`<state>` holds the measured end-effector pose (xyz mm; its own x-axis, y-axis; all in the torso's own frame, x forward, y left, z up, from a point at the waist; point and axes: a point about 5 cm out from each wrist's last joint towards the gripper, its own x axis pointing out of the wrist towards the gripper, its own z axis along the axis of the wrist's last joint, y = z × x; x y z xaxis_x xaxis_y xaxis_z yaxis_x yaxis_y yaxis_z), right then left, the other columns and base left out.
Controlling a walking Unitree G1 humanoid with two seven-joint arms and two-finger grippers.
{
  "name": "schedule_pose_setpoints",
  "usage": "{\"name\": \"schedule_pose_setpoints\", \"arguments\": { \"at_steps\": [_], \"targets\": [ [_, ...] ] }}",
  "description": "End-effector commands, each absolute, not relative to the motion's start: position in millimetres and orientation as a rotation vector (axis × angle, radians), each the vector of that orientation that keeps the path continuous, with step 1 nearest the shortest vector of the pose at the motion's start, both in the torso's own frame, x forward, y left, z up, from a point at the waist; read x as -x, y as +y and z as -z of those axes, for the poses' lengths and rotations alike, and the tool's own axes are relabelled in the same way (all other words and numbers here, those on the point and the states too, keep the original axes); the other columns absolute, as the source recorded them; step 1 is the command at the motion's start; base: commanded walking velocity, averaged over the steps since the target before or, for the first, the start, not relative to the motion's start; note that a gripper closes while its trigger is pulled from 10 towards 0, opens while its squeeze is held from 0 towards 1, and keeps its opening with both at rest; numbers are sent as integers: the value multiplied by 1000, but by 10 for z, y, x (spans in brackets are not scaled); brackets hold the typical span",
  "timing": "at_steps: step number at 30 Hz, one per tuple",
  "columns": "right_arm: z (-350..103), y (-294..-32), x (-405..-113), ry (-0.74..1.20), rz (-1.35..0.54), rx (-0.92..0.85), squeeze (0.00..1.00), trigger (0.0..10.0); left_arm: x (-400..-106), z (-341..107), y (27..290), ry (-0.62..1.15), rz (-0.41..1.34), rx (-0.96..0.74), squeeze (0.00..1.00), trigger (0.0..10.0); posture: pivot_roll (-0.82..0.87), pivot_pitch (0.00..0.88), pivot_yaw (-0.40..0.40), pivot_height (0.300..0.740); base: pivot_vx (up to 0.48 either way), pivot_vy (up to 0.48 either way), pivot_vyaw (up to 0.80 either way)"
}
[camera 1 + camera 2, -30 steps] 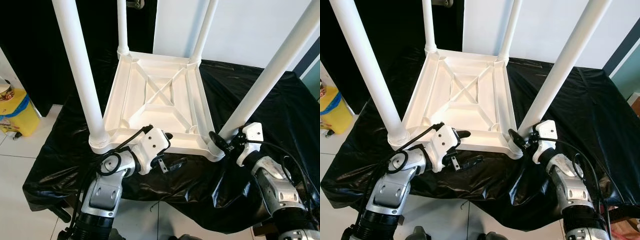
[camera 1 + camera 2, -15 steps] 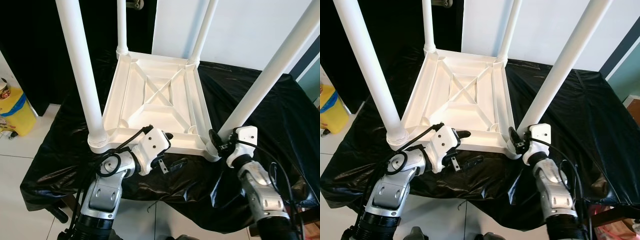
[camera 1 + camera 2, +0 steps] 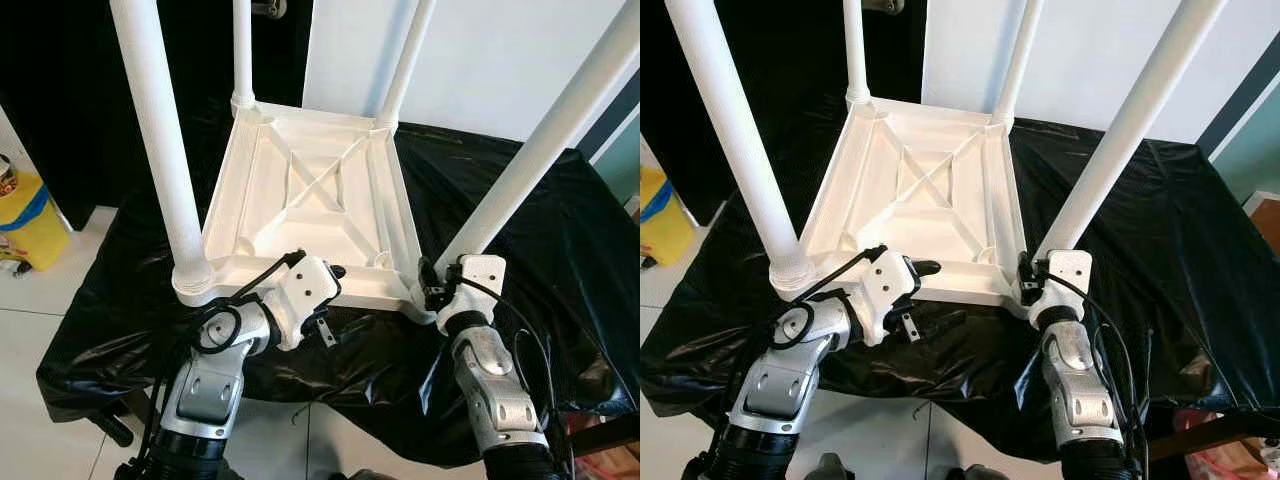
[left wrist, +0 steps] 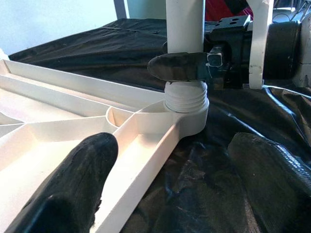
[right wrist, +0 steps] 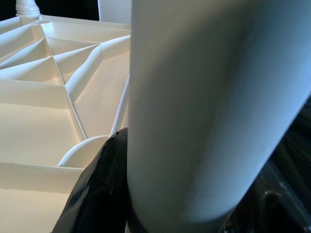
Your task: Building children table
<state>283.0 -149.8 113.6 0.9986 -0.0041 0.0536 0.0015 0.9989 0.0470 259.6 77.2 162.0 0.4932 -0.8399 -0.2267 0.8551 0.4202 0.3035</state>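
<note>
We have the white plastic table (image 3: 315, 200) lying upside down on a worktop (image 3: 530, 210) draped in black sheet, its ribbed underside facing up and four legs standing in the corner sockets. The near right leg (image 3: 530, 150) stands upright in its socket, but we judge it is not yet screwed home; in the left wrist view its threaded foot (image 4: 186, 94) still shows above the socket.

Our right gripper (image 3: 432, 290) is clenched on the base of that leg, one finger (image 4: 177, 66) wrapped across the tube just above the thread. Our left gripper (image 3: 335, 300) sits at the near edge of the table top, jaws released and straddling the rim (image 4: 146, 160), one finger (image 4: 77, 179) over the inner tray and the other over the sheet, touching nothing firmly as far as we can tell.

We judge the table to be light, hollow and stiff, and its smooth plastic slippery on the glossy sheet, so it would likely slide or spin when a leg is twisted. The best hold for turning is low on the leg, close to the thread, where the right gripper is; the rim beside the socket is the place to brace. A yellow bin (image 3: 30, 220) stands on the floor at far left.
</note>
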Motion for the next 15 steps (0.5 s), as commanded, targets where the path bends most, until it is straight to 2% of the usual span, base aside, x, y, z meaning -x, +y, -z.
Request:
{"name": "schedule_pose_setpoints", "arguments": {
  "at_steps": [1, 15],
  "targets": [
    [-1189, -1469, -2833, -69, -3, -9, 0, 10000, -2629, -1651, 798, 11, 919, -396, 0, 10000, 163, 24, -198, 740, 0, 0, 0],
    [-1209, -1458, -2832, -72, 4, -14, 0, 10000, -2622, -1664, 807, 11, 916, -397, 0, 10000, 168, 27, -199, 740, 0, 0, 0]
  ]
}}
